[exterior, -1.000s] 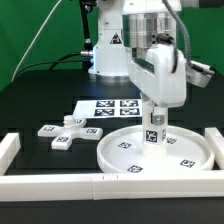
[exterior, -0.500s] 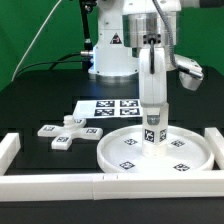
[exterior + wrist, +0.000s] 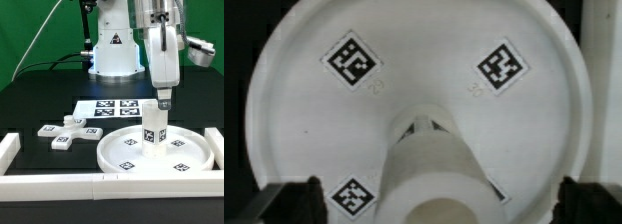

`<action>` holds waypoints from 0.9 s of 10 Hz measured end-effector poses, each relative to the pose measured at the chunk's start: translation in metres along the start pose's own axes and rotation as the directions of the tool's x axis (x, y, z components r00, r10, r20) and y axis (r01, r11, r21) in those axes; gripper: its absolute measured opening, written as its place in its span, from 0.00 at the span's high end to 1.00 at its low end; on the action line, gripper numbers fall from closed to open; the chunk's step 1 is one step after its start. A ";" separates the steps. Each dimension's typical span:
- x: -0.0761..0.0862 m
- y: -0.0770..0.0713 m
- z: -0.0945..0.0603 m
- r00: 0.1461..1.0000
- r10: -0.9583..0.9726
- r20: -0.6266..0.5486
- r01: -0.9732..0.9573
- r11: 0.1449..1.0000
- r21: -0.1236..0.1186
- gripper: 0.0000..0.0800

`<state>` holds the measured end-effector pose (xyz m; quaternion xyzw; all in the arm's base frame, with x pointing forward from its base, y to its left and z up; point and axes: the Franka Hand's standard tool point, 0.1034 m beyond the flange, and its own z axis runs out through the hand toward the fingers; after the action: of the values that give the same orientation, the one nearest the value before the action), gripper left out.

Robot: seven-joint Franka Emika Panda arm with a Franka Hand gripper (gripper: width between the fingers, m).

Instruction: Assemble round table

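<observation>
The white round disc top lies flat on the black table, tags facing up. The short cylinder leg stands upright on its middle. The cross-shaped base lies loose on the table at the exterior view's left of the disc. My gripper hovers at the leg's top, open and holding nothing. In the wrist view the disc fills the picture. The leg rises between my gripper's two dark fingers, with a gap on each side.
The marker board lies behind the disc. White border rails run along the front, the exterior view's left and right. The robot's base stands at the back.
My gripper has let go of the leg, turned, and risen from the upper part of the leg up to its top, drifting toward the exterior view's right. The leg stays upright on the disc.
</observation>
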<state>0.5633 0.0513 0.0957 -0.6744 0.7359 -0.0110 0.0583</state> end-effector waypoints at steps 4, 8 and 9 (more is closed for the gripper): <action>0.009 0.000 -0.009 0.991 -0.135 0.006 0.135 0.991 0.008 0.19; 0.036 0.002 -0.027 0.913 -0.408 0.020 0.408 0.913 0.022 0.19; 0.036 0.002 -0.027 0.912 -0.409 0.020 0.409 0.912 0.022 0.19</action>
<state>0.5561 0.0143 0.1198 -0.8130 0.5777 -0.0211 0.0695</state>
